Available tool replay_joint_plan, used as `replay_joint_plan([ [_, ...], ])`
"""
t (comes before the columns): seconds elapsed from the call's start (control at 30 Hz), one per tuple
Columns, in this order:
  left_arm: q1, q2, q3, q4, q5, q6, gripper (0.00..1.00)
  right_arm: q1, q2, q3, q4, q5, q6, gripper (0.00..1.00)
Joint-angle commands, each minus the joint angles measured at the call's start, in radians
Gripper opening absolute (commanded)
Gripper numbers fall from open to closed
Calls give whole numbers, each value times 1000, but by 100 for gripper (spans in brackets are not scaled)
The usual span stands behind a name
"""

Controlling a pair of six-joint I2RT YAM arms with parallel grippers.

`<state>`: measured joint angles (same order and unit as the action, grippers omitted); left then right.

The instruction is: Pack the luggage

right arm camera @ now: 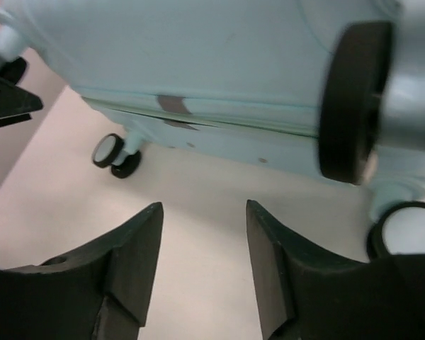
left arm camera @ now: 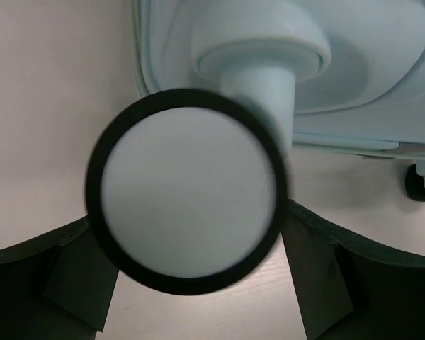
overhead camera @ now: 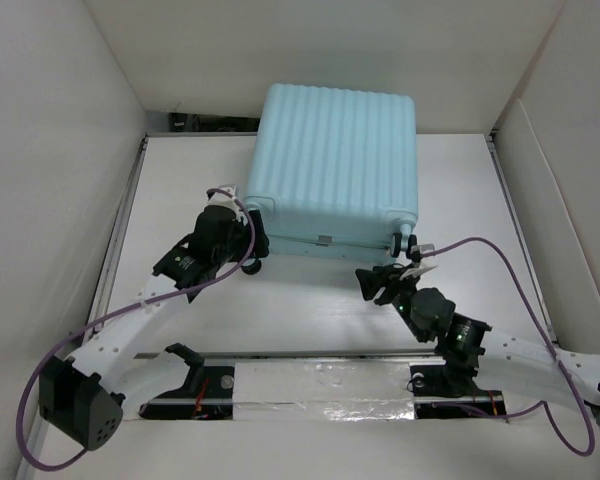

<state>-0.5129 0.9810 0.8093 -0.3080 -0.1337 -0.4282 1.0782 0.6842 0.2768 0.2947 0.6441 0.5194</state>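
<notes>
Top external view: the luggage (overhead camera: 335, 165) lies shut, far-centre on the table (overhead camera: 310, 320); left gripper (overhead camera: 248, 250) fingers spread astride a caster wheel (left arm camera: 188, 198), right gripper (right arm camera: 204, 212) fingers apart, empty; packing looks near done, and next both arms likely must close on its caster wheels

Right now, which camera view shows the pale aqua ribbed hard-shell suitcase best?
The top external view: the whole pale aqua ribbed suitcase shows, closed. The left wrist view gives only one corner behind a blurred caster wheel; the right wrist view only its wheeled edge.
</notes>
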Motion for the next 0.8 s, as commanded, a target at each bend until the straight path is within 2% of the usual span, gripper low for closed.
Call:
replay_joint_plan([
  [0.0, 5, 19, 77, 30, 90, 66, 82, -30, -37, -48, -69, 40, 39, 59],
  [0.07, 5, 54, 103, 40, 109, 84, 77, -49, -32, -54, -51, 48, 33, 59],
  [0.2, 5, 96, 129, 41, 128, 101, 65, -103, 56, -33, -13, 86, 5, 50],
  [0.37, 5, 119, 157, 40, 155, 127, 59, -124, 135, -77, 163, 192, 7, 46],
  [0.43, 5, 130, 160, 38, 144, 149, 59, -136, 147, -97, 198, 206, -12, 49],
  [0.47, 5, 134, 165, 38, 143, 155, 58, -136, 150, -102, 220, 207, -19, 53],
  [0.5, 5, 137, 165, 40, 143, 160, 56, -161, 153, -103, 231, 204, -31, 63],
  [0.53, 5, 142, 165, 40, 143, 167, 54, -172, 159, -106, 250, 204, -44, 64],
  [0.57, 5, 143, 166, 40, 143, 169, 49, -182, 169, -106, 273, 189, -58, 65],
  [0.6, 5, 134, 169, 46, 143, 178, 37, -246, 196, -102, 331, 124, -117, 66],
  [0.67, 5, 127, 171, 50, 143, 181, 33, -288, 205, -97, 337, 99, -122, 64],
  [0.77, 5, 116, 182, 53, 157, 183, 9, -365, 264, -87, 433, -18, -162, 58],
])
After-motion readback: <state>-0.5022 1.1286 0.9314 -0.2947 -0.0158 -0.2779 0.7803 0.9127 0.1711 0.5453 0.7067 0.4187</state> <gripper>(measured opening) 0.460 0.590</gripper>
